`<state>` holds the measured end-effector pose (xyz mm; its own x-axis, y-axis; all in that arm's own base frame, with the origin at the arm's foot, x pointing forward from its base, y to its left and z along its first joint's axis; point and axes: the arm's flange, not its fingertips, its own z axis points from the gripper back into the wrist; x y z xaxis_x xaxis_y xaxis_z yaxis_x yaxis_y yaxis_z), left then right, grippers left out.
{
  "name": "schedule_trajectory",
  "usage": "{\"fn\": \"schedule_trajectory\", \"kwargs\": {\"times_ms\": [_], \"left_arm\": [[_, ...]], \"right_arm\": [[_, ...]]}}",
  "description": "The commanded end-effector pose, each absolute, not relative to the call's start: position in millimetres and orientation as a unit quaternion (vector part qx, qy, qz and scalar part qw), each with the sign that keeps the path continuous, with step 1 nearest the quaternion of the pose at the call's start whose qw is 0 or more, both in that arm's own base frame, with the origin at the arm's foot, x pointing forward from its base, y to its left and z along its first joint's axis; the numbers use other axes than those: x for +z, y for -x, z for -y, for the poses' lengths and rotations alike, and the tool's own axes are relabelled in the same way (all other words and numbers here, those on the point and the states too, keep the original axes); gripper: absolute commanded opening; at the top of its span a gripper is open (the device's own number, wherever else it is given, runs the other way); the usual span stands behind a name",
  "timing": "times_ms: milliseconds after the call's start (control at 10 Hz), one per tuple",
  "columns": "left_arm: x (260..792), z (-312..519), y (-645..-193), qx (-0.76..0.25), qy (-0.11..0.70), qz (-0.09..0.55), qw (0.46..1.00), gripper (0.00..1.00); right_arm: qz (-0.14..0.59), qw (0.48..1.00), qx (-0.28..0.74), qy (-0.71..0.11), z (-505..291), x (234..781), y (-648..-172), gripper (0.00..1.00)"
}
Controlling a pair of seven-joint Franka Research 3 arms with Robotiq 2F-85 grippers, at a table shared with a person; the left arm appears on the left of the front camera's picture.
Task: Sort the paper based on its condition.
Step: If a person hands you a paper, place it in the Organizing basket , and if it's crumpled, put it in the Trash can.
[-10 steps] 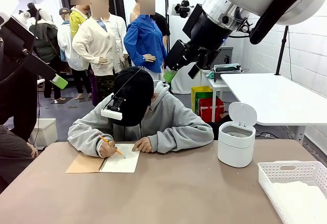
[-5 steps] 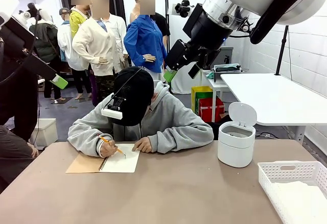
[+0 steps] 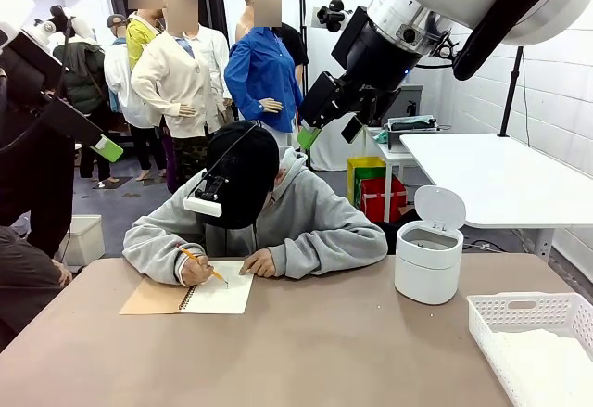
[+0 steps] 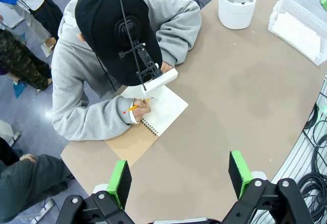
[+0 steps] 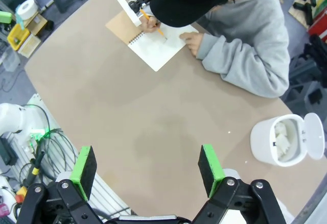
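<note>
- Paper wads: two white lumps are made out inside one white bin with its lid flipped open, seen in the right wrist view. In the front view the bin's inside is hidden.
- Smooth white sheets are laid flat in one white basket at the table's near right corner. The number of sheets cannot be told.
- One spiral notebook is laid open at the far side, its brown cover folded out.
- One yellow pencil is held on the page by the person's hand. The other hand is rested at the page's top edge.
- Marks on the page are too small to be read.
- Left gripper: fingers are spread apart, nothing is held, and it is kept high over the table.
- Right gripper: fingers are spread apart, nothing is held, and it is also high over the table.
</note>
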<state>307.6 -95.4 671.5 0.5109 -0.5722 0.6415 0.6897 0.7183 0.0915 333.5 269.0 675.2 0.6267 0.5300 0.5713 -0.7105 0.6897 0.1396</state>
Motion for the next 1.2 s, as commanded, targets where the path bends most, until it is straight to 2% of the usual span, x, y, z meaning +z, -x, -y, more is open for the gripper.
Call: {"fn": "schedule_trajectory", "kwargs": {"times_ms": [0, 1100], "left_arm": [[671.2, 94.9, -308.1, -0.365, 0.089, 0.333, 0.865, 1.00], [671.2, 94.9, -308.1, -0.365, 0.089, 0.333, 0.865, 1.00]], "right_arm": [[0.252, 0.884, 0.349, -0.180, -268.5, 672.8, -332.4, 1.00], [0.252, 0.884, 0.349, -0.180, -268.5, 672.8, -332.4, 1.00]]}}
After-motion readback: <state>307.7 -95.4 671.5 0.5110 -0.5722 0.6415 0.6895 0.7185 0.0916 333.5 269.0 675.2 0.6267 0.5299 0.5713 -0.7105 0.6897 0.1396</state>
